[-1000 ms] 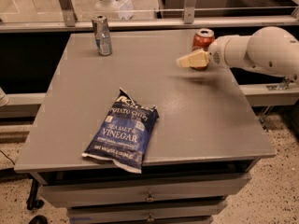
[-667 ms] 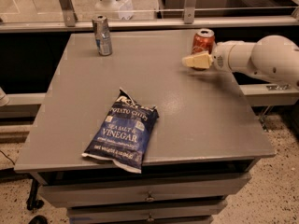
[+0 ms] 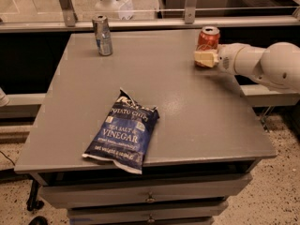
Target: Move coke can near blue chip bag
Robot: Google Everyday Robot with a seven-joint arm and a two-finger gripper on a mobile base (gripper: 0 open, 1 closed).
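Note:
The red coke can [image 3: 208,37] stands upright near the far right edge of the grey table [image 3: 187,111]. My gripper [image 3: 204,59] reaches in from the right on a white arm; its pale fingers are right in front of the can's lower part, at or against it. The blue chip bag [image 3: 123,132] lies flat near the table's front edge, left of centre, far from the can.
A slim silver-and-blue can [image 3: 102,35] stands at the far left of the table. A railing [image 3: 140,23] runs behind the table. Drawers [image 3: 150,198] sit below the front edge.
My gripper and arm have moved right, closing in on the coke can. The coke can has shifted slightly right; the bag and silver can have not moved.

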